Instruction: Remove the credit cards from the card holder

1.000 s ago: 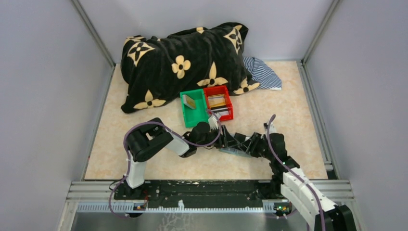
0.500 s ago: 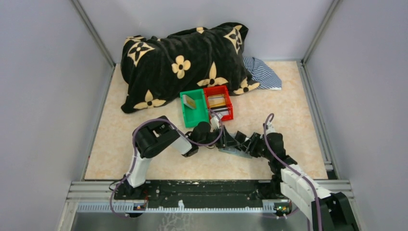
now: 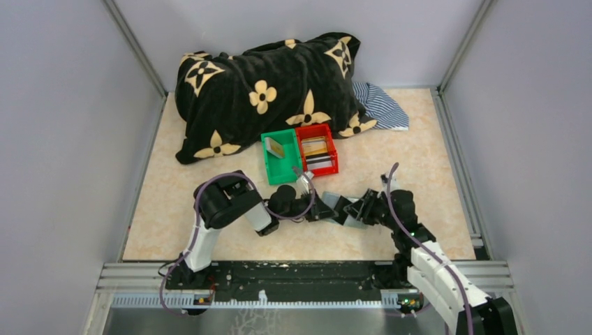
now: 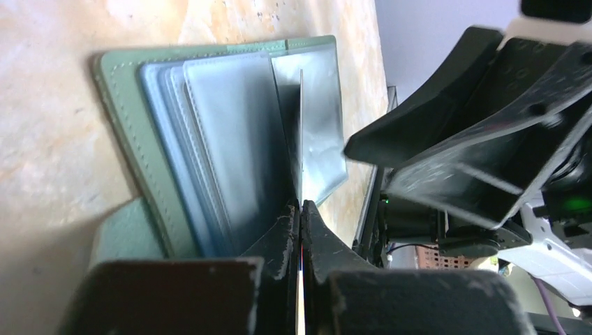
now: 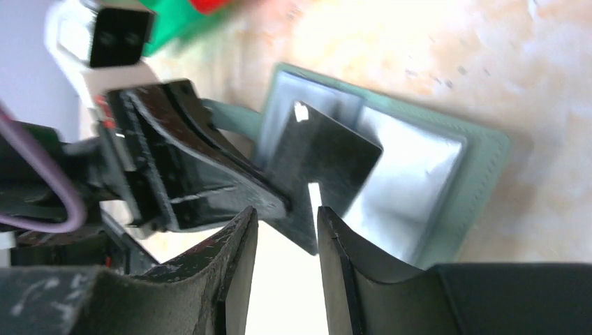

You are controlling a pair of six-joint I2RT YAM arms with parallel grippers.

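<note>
Marbled tabletop (image 3: 433, 153), card holder (image 4: 119, 125) open.
Left gripper (image 4: 301, 206) clamps a credit card (image 5: 321, 160) standing from it; right gripper (image 5: 287, 220) gapes unclosed alongside.

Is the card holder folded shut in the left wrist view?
No: the card holder lies open, its blue-grey slot pockets exposed.

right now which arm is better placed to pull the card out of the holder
Left: left fingers are shut on the black card sticking out of the holder; right fingers stand open.
</note>
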